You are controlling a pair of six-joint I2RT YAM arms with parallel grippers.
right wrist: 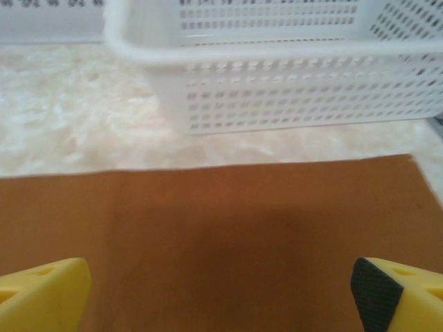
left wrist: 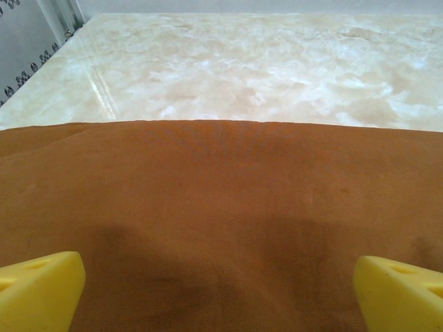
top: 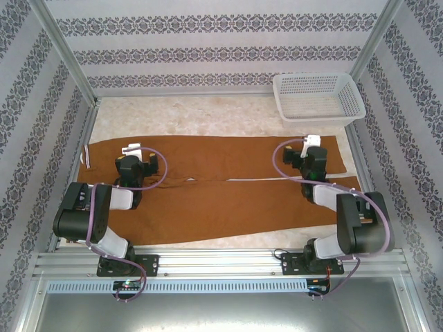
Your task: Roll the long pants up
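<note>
Long pants [top: 221, 207] flat on marbled table [top: 194, 114], patterned walls [top: 208, 52] around

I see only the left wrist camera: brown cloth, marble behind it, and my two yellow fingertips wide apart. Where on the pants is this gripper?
Observer: The left gripper is over the far edge of the long pants, near their left end.
Operator: Where is the other arm?
Observer: The right gripper is over the same far edge, near the right end, with its jaws open.
Operator: Is something near it?
Observer: A white basket stands in the far right corner, just beyond that end and apart from the cloth.
</note>
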